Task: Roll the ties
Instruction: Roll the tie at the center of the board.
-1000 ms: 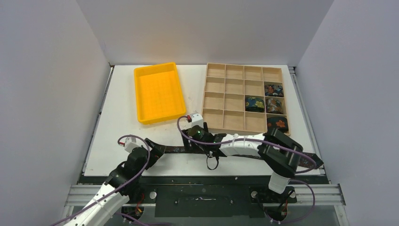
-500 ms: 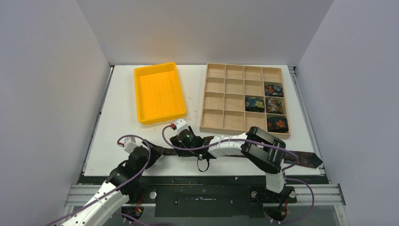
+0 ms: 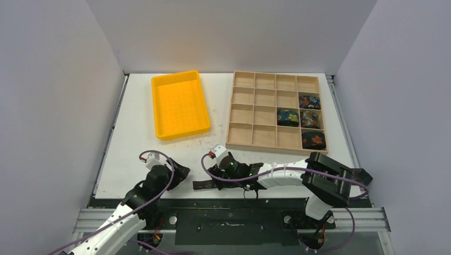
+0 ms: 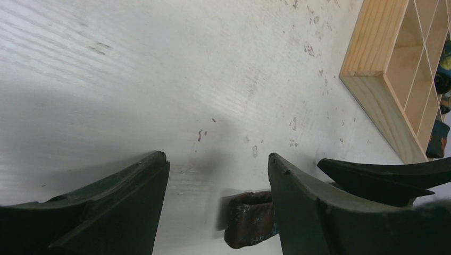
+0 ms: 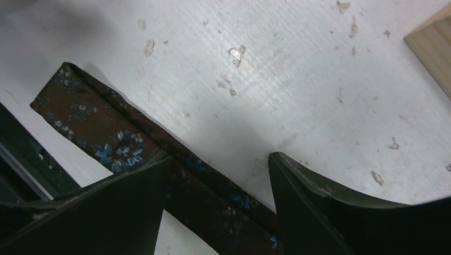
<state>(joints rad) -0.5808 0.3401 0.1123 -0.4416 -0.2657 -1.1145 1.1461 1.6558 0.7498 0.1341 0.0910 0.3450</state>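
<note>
The unrolled tie (image 3: 205,185) lies flat in a long strip along the near edge of the bench (image 3: 143,133), its narrow end left of the middle and the rest running toward the near right corner, much of it hidden under the right arm. Four rolled ties (image 3: 310,119) already sit as coils in cells on the right side of the wooden tray (image 3: 266,147), so this looks like the fifth roll, just at its start.

The right gripper (image 5: 218,156) hangs low over the strip a little way in from the narrow end, jaws well apart and clamped on nothing; the dark floral fabric passes slantwise under one finger. The left gripper (image 4: 217,159) is just beside it, also spread wide and empty, with the tie's tip showing low between its fingers, closer to one of them.

The step in hand seems to be catching the narrow end. Next, one pincer probably has to close on that tip and turn it over itself while the other pins the strip.

The two grippers crowd the same end and could collide. The bench's near edge is close. The yellow bin (image 3: 181,103) stands well apart, toward the far left corner.
</note>
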